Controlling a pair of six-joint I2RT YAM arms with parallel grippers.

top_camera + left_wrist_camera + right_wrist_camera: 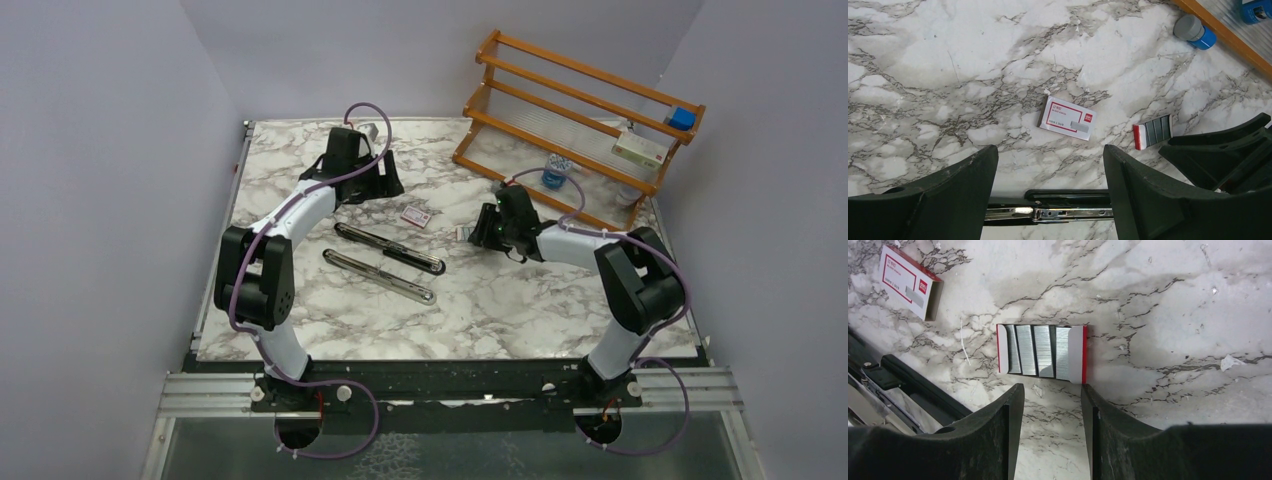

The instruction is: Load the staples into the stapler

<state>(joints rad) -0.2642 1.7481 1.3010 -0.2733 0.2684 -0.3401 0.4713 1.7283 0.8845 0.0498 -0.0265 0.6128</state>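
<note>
From the top view, you can see the stapler lying open on the marble table, with its two long parts side by side in the middle. The little pink box lies just past it. The staples sit in a small tray right beside the right gripper. The left gripper is over the far side of the table, near the box. A wooden rack stands in the far right corner.

In your left wrist view, the left gripper has its fingers spread wide with nothing between them. The box lies flat just past the fingers, the stapler shows between them at the bottom edge, and the staples are off to the right.

In your right wrist view, the right gripper has its fingers apart and holds nothing. The staples, four grey strips in a red-edged tray, lie just in front of the fingertips. The box is at the top left and the stapler at the left edge
</note>
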